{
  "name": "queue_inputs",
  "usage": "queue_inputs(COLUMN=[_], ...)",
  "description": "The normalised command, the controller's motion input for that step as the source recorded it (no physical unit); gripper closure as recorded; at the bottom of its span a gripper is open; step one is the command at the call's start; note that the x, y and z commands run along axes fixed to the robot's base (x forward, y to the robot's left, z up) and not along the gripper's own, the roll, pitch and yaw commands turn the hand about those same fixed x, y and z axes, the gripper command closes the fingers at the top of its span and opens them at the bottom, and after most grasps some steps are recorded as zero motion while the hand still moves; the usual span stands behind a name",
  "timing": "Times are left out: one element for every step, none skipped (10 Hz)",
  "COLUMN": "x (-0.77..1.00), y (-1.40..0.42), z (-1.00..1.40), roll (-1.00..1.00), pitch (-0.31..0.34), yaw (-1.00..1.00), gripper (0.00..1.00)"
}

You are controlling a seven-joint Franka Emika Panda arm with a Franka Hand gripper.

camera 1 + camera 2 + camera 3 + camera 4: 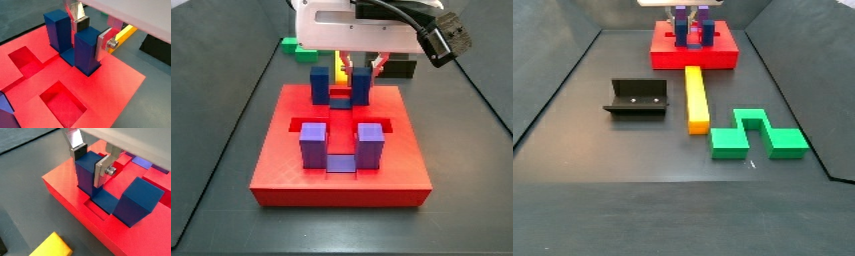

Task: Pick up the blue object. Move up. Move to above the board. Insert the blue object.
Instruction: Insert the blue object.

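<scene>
Take the board (278, 170) as your landmark and sweep left to right in a side view. At its near end the purple block (342, 146) already sits in a recess, prongs up. At its far end the blue object (341, 84) stands with prongs up and its base down in a cut-out, seemingly seated or nearly so. In both wrist views the gripper (91, 34) has its jaws clamped on one prong of the blue object, silver plates flat against that prong's sides; the other prong stands free just beside them. So the piece lies straight below the jaws, its long axis running across the board's width, along the recess. Judged from this, only the last downward press and release remain.

The board is a matte red slab with crisp rectangular pockets; the blocks look like smooth, hard, square-edged plastic. Beyond the board lie a yellow bar (696, 97), the fixture (639, 99) and a green block (759, 133).
</scene>
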Motion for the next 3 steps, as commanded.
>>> queue_inputs(x=[-0.04, -0.01, -0.01], y=[0.0, 0.0, 0.0], z=[0.0, 0.0, -0.02], roll=[0.05, 0.04, 0.03], pitch=[0.0, 0.0, 0.0], yaw=[0.0, 0.0, 0.0], gripper=[1.0, 1.0, 1.0])
